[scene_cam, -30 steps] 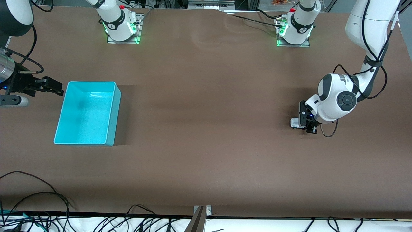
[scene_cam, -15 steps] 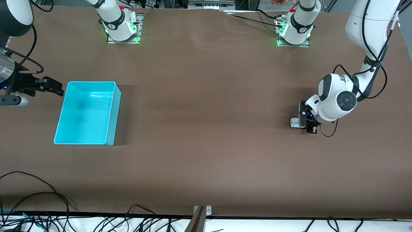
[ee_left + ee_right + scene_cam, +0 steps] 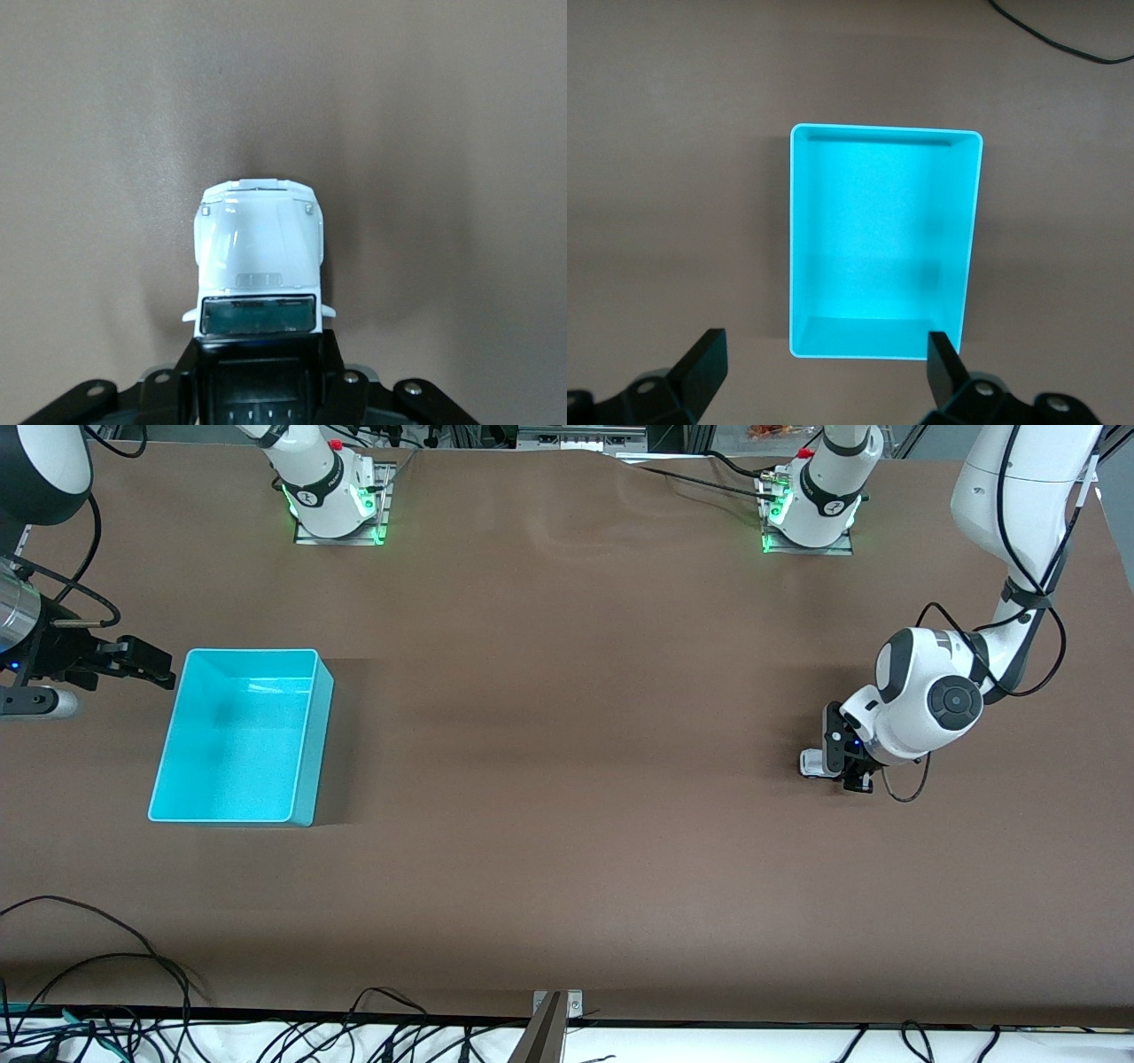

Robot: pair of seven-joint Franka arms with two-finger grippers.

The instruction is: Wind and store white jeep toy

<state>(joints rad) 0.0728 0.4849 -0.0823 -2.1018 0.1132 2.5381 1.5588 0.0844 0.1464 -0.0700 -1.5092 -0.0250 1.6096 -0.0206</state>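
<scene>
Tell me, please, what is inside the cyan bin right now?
Nothing: the cyan bin shows only its bare floor in both views. The white jeep toy is at the left claw, on the table.

Occlusions and cut-offs

White jeep toy (image 3: 258, 257): rear hidden under left gripper (image 3: 261, 372); the fingers' hold unclear. Right gripper (image 3: 824, 367): body cut off by the frame edge.

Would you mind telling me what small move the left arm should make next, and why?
Probably a short pull-back along the table to wind it: the left gripper sits low on the white jeep toy, wheels apparently on the surface, while the cyan bin lies toward the right arm's end, empty.
</scene>
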